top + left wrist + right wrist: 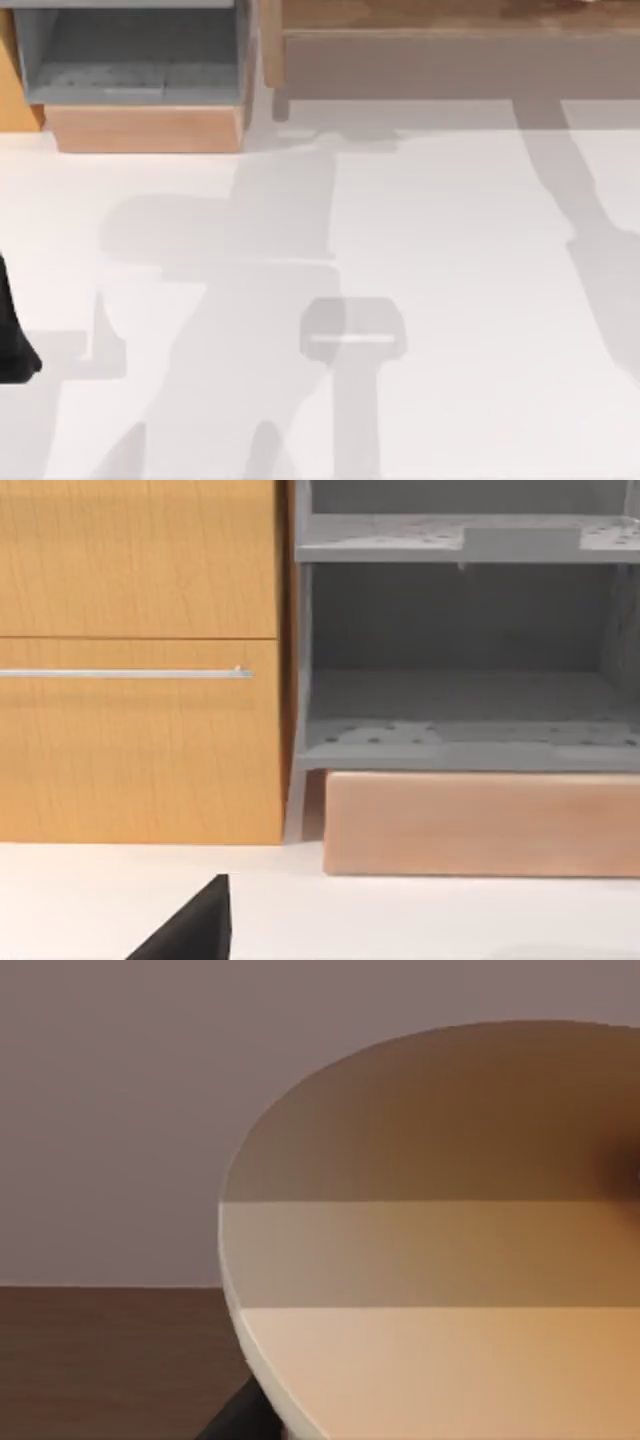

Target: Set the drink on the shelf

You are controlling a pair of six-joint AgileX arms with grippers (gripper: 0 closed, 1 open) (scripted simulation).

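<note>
One shelf (450, 45), one grey-lined box (140, 60), perhaps one drink (440, 1260).

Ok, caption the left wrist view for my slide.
Grey-lined box with its pale wood front beside an orange wood cabinet on the white floor.

left arm (14, 335) at top view's left edge

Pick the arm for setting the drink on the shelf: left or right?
Right, probably. Its wrist camera has the drink close up, with brown wood behind. The left arm sits at the left edge of the top view, facing the grey box, away from the shelf.
</note>
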